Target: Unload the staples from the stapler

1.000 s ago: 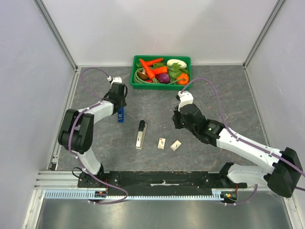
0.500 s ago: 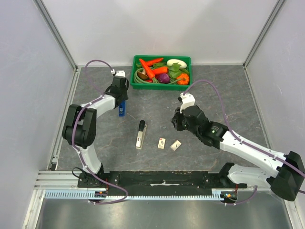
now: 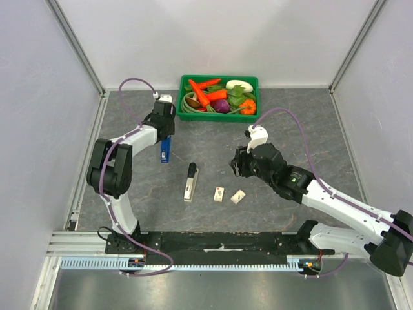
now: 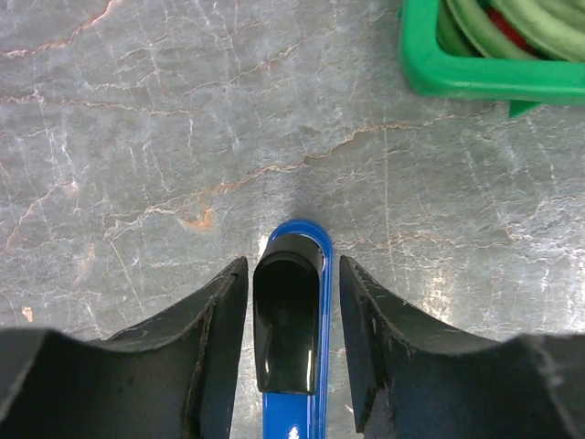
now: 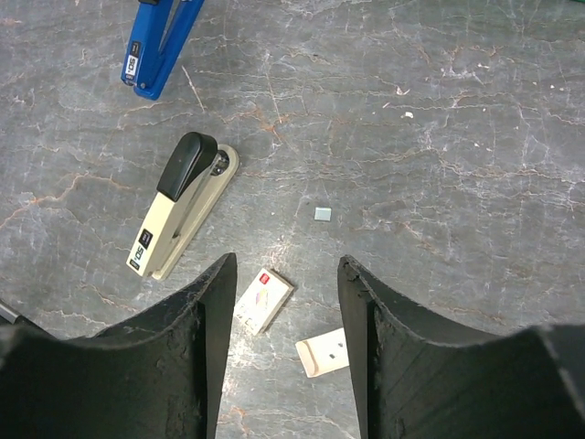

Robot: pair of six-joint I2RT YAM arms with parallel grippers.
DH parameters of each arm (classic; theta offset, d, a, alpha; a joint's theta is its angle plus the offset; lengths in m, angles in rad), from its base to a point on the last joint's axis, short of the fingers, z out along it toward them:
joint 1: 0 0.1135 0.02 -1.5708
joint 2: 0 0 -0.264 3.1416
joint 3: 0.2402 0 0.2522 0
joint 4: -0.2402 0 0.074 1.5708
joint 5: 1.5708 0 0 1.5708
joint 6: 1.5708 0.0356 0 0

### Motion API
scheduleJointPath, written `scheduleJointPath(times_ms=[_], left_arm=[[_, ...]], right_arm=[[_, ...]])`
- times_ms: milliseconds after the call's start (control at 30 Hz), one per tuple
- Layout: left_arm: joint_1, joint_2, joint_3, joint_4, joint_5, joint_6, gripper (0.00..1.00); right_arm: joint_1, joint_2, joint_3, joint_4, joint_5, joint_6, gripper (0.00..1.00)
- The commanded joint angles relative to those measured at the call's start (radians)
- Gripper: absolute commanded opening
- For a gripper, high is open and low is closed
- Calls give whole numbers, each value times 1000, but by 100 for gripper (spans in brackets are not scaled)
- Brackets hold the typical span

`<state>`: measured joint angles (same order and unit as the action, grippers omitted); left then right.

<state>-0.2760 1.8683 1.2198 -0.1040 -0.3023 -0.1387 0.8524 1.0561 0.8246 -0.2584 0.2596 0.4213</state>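
The cream-white stapler (image 3: 190, 181) with its black top lies flat in the middle of the table, also seen in the right wrist view (image 5: 183, 206); no gripper touches it. My left gripper (image 4: 292, 274) stands open around the black end of a blue stapler (image 4: 291, 366), with a thin gap on each side. It sits at the back left (image 3: 166, 134). My right gripper (image 5: 285, 265) hangs open and empty above the table, right of the cream stapler (image 3: 235, 165). A tiny grey strip (image 5: 323, 213) lies on the table ahead of it.
Two small staple boxes (image 3: 219, 194) (image 3: 238, 196) lie right of the cream stapler, below my right fingers (image 5: 263, 299) (image 5: 323, 352). A green basket (image 3: 218, 118) of toy vegetables stands at the back, its corner close to my left gripper (image 4: 494, 78). Walls enclose the table.
My right gripper has gone from nearly shut to open and shifted slightly right. My left gripper has widened around the blue stapler, and its wrist has swung toward the back.
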Motion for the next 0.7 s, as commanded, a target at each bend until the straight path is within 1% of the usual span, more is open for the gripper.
scheduleJointPath(times_ms=[0,67,133,267,333,500,667], left_arm=[[6,-76,47,-13,41,19,53],[4,-124,63,-57,57,-19,54],[3,-174,54,-97,106,-79,55],[-23,-282,-28,-123,208,-134,56],[-74,-339,-72,-131,244,-150,57],[-216,-412,-149,-152,218,-150,57],[-324,-426,-184,-198,152,-154,57]], right_arm=[[-3,-19,7,5,4,-3,57],[-3,-15,11,4,6,-6,59],[-3,-15,19,-1,13,-10,61],[-3,-10,31,-8,26,-33,64],[-3,-11,38,-21,33,-50,65],[-13,-15,53,-54,43,-67,69],[-27,-24,59,-99,46,-78,71]])
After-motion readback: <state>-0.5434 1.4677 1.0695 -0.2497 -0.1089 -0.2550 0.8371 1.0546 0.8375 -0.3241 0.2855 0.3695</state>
